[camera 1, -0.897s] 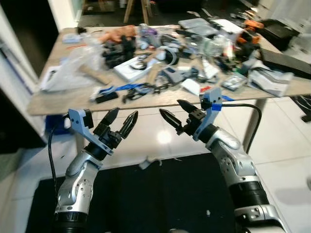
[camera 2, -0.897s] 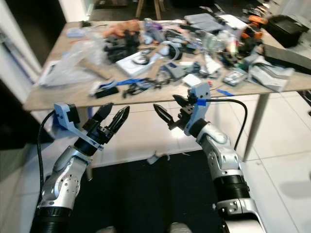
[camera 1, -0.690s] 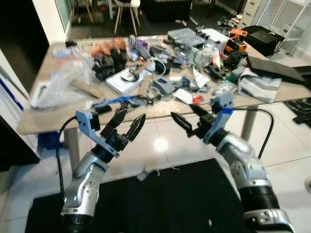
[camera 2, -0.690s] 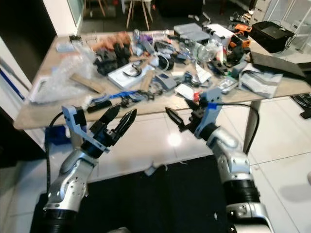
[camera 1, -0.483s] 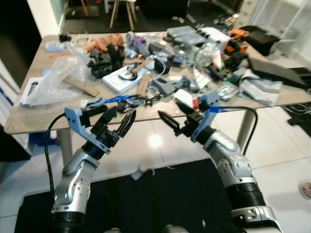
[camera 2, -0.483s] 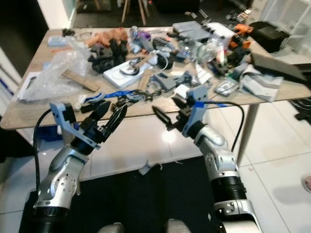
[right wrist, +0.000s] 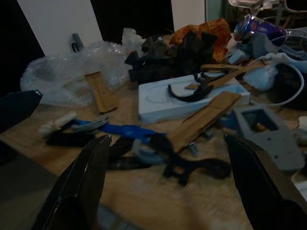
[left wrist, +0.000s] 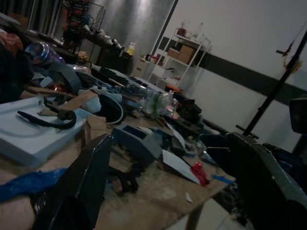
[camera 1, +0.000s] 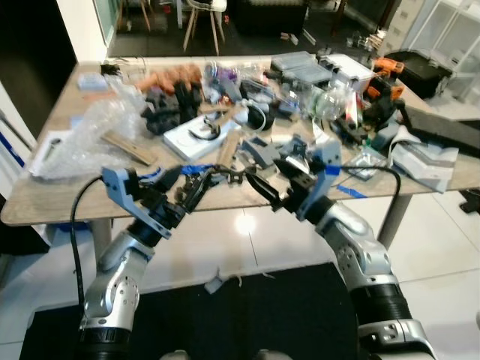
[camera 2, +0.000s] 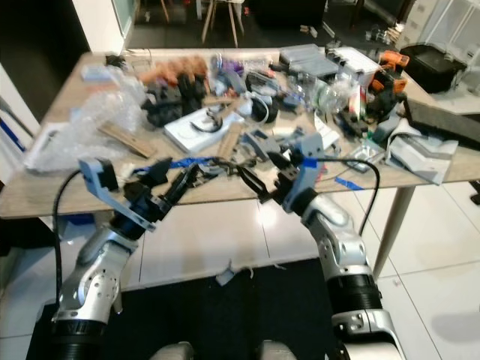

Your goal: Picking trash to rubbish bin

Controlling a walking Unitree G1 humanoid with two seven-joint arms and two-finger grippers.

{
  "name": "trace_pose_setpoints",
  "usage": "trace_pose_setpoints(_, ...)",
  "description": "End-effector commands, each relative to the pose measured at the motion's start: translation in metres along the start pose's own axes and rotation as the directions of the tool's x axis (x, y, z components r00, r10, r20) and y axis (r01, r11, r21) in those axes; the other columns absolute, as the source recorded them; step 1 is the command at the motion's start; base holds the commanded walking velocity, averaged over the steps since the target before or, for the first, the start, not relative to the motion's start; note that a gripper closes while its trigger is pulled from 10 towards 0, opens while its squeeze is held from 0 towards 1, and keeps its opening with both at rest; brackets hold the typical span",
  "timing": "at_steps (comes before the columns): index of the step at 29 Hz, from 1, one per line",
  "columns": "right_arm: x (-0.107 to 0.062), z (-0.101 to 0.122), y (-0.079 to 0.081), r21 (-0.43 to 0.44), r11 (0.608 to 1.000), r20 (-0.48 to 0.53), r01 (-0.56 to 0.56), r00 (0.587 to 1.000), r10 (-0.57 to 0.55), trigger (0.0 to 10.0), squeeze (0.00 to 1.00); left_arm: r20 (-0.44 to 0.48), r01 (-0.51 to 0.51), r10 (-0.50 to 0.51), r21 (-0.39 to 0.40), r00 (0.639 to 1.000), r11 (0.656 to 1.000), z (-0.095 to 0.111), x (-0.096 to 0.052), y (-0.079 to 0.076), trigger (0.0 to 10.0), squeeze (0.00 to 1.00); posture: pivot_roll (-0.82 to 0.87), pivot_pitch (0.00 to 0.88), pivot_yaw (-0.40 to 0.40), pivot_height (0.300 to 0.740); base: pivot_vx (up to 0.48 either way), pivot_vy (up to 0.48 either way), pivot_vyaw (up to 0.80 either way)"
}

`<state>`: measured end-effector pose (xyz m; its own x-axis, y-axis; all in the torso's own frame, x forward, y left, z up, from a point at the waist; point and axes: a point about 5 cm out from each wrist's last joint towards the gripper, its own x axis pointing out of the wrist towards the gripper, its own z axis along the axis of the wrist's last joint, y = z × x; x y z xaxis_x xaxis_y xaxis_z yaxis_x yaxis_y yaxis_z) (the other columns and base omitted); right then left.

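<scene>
We are holding the left gripper [camera 1: 182, 193] and right gripper [camera 1: 271, 182] wide open and empty at the table [camera 1: 45, 202] edge, probably to choose among the trash, such as the plastic bag [camera 1: 97, 127], lying on top.

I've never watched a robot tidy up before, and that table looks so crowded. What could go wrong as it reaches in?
The left gripper and right gripper are both open at the near edge of the table, holding nothing. Items lie packed together there, so fingers closing on one piece may grab or drag a neighbour. The black tangled part and blue strip sit close to that edge and could be nudged to the floor.
</scene>
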<state>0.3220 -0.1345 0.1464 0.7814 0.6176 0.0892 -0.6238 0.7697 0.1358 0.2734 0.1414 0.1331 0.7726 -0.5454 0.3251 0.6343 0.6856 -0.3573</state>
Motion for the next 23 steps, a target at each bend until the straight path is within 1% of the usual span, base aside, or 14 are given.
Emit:
trace_pose_setpoints(1,-0.003,-0.001,-0.004,-0.005,1.0,-0.016,0.017,1.0,-0.017,10.0,0.0,-0.023,0.021,-0.02,0.008,1.0,1.0,-0.002,0.0,-0.002,10.0,0.0,-0.01,0.0,-0.027,0.74,0.319,0.0,0.0)
trace_pose_setpoints(3,-0.003,-0.001,-0.005,-0.004,1.0,-0.018,0.019,1.0,-0.019,10.0,0.0,-0.047,0.032,-0.03,0.033,0.998,0.999,-0.004,-0.002,-0.002,10.0,0.0,-0.01,0.0,-0.027,0.74,0.311,0.0,0.0)
trace_pose_setpoints(7,-0.003,-0.001,-0.006,-0.004,1.0,-0.025,0.024,0.999,-0.024,10.0,0.0,-0.064,0.048,-0.045,0.05,0.997,0.998,-0.004,-0.002,-0.001,10.0,0.0,-0.01,0.0,-0.027,0.74,0.312,0.0,0.0)
trace_pose_setpoints(8,-0.003,-0.002,-0.006,-0.006,1.0,-0.034,0.027,0.999,-0.027,10.0,0.0,-0.077,0.065,-0.06,0.065,0.995,0.996,-0.002,-0.004,-0.001,10.0,0.0,-0.01,0.0,-0.027,0.74,0.307,0.0,-0.74)
trace_pose_setpoints(13,-0.004,-0.002,-0.008,-0.013,0.999,-0.041,0.035,0.999,-0.035,10.0,0.0,-0.096,0.085,-0.076,0.089,0.992,0.992,0.001,-0.007,0.001,10.0,0.0,-0.01,0.0,-0.027,0.74,0.305,0.0,-0.75)
trace_pose_setpoints(16,-0.005,0.0,-0.012,-0.046,0.997,-0.044,0.054,0.997,-0.056,10.0,0.0,-0.12,0.106,-0.092,0.117,0.989,0.987,0.004,-0.01,0.002,10.0,0.0,-0.01,0.0,-0.027,0.74,0.294,0.0,0.0)
trace_pose_setpoints(22,-0.007,0.003,-0.018,-0.075,0.994,-0.055,0.075,0.995,-0.079,10.0,0.0,-0.142,0.136,-0.117,0.132,0.983,0.982,0.006,-0.013,0.003,10.0,0.0,-0.01,0.0,-0.027,0.74,0.289,0.0,0.0)
trace_pose_setpoints(23,-0.008,0.003,-0.021,-0.089,0.992,-0.069,0.084,0.994,-0.09,10.0,0.0,-0.156,0.155,-0.133,0.137,0.979,0.978,0.007,-0.015,0.003,10.0,0.0,-0.01,0.0,-0.031,0.74,0.285,0.0,0.0)
